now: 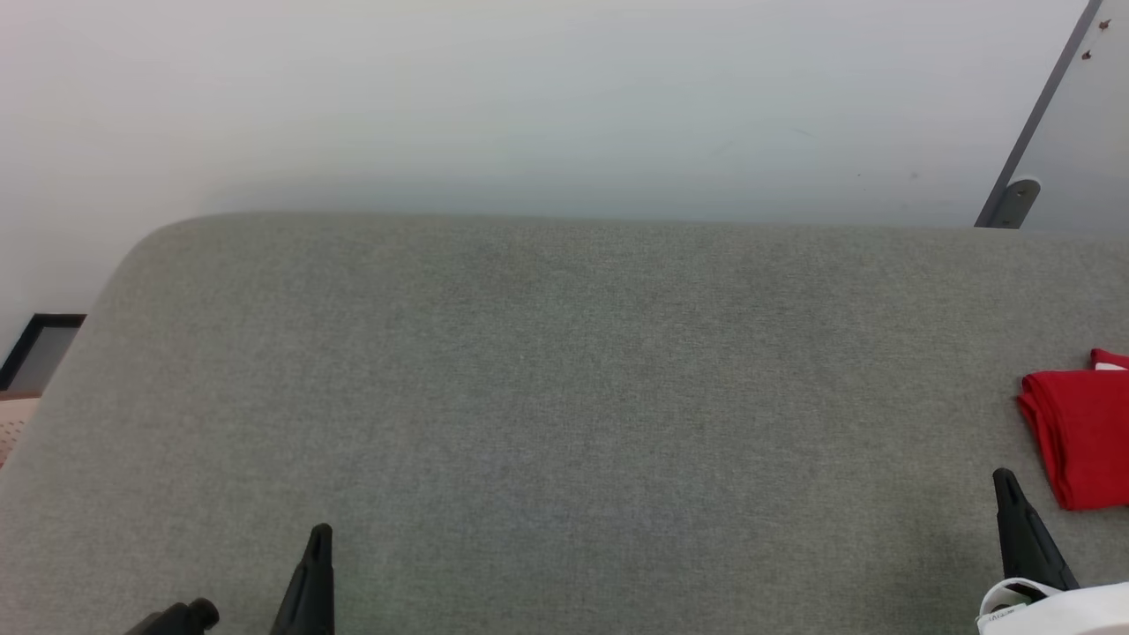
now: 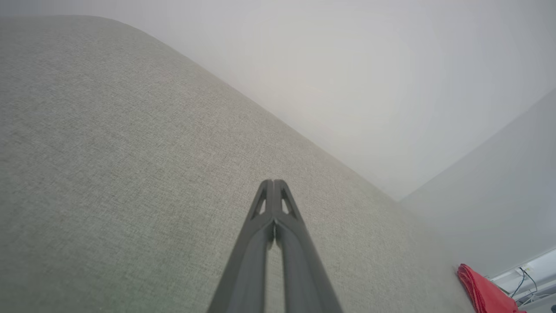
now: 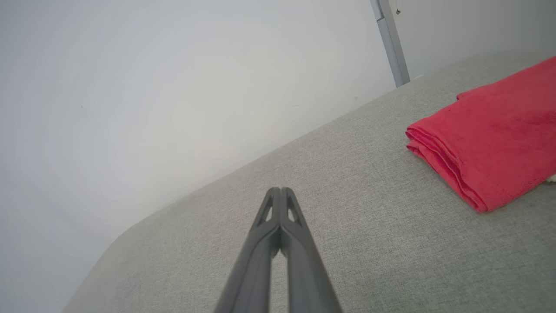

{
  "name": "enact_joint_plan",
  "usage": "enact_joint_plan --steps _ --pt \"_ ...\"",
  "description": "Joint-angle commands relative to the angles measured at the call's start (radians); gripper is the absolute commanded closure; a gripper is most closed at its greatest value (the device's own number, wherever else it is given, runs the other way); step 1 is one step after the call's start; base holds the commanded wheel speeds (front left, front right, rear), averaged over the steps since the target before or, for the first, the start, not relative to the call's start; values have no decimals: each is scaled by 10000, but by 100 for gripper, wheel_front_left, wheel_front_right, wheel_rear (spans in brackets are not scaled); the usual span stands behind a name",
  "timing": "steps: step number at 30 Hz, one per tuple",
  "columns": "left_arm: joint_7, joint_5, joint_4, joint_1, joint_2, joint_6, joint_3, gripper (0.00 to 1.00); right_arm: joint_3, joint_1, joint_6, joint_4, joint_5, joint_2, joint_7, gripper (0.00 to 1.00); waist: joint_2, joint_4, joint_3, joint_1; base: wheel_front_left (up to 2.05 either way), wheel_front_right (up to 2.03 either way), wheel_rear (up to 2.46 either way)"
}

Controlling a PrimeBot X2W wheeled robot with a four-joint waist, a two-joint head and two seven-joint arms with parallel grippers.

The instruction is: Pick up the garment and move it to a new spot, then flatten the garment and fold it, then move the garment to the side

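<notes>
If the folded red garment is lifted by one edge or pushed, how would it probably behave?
The garment is probably floppy: it lies in soft layers with rounded fold edges. Lifted by one edge, it would likely unfold. Pushed, it may bunch rather than slide, since the grey surface looks textured.

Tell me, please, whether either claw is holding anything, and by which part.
Nothing is held. The left claw and the right claw are both shut on empty air, and the folded garment lies apart on the grey surface.
</notes>
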Motion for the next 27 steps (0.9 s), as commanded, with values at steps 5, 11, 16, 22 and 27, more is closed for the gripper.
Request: enact_joint_plan --steps 5,11,16,22,27 --pt "210 -950 -15 -396 22 -6 99 100 -157 -384 -2 -28 857 67 216 100 0 -31 8 0 0 0 0" --pt "423 -1731 60 -561 -5 -8 156 100 -219 -481 -2 54 1597 177 418 100 0 -65 17 0 0 0 0" --pt "587 -2339 122 -688 -31 -9 203 100 -265 -550 -3 117 2167 267 573 100 0 -93 24 0 0 0 0" --pt "781 -3031 201 -836 -61 -11 259 100 -321 -649 -4 187 2824 373 754 100 0 -127 33 0 0 0 0" --pt "940 -3574 263 -963 -88 -12 305 100 -369 -701 -4 248 3334 455 893 100 0 -156 40 0 0 0 0"
